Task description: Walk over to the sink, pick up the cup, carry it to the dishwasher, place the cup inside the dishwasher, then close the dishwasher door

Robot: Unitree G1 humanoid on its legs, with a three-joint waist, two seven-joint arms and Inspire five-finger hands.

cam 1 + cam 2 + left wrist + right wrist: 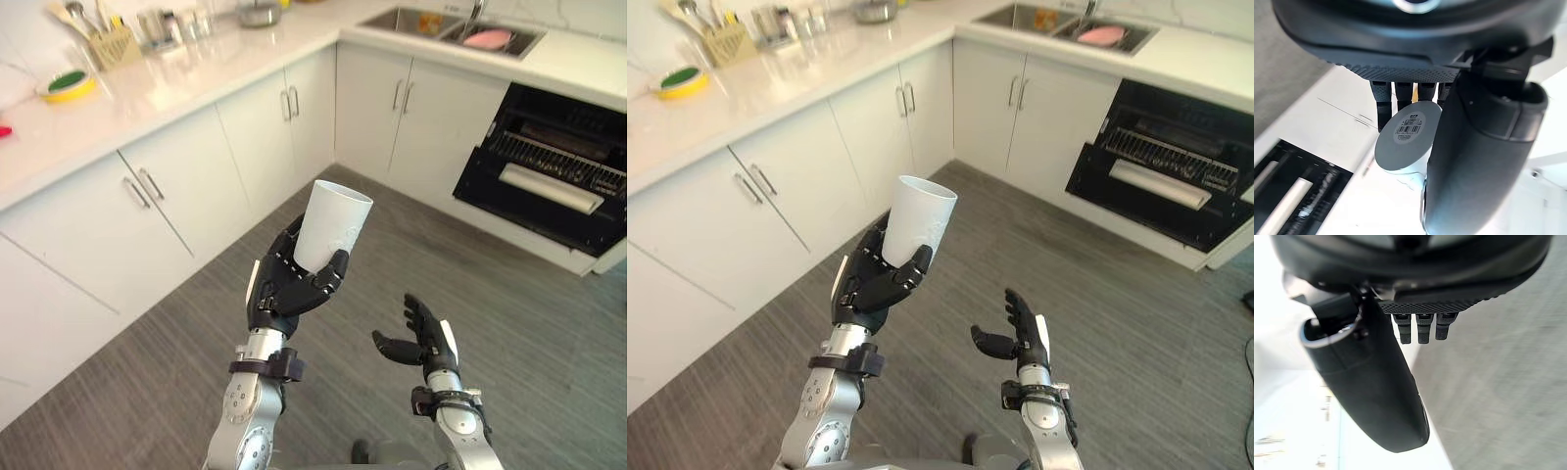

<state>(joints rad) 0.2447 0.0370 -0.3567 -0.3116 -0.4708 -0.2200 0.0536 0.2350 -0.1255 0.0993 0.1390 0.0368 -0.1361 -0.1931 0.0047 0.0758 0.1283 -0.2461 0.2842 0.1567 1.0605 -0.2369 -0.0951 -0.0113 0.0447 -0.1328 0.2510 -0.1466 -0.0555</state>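
Grey kitchen floor [490, 323]; tall white plastic cup [333, 225] gripped low by left hand [282, 296] fingers [328, 273], right hand [427, 335] open – poss. jolted out walking.

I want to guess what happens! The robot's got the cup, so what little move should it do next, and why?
Probably step toward the open dishwasher. The left hand grips the white cup upright, but the dishwasher sits across the floor, out of reach. The right hand hangs open.
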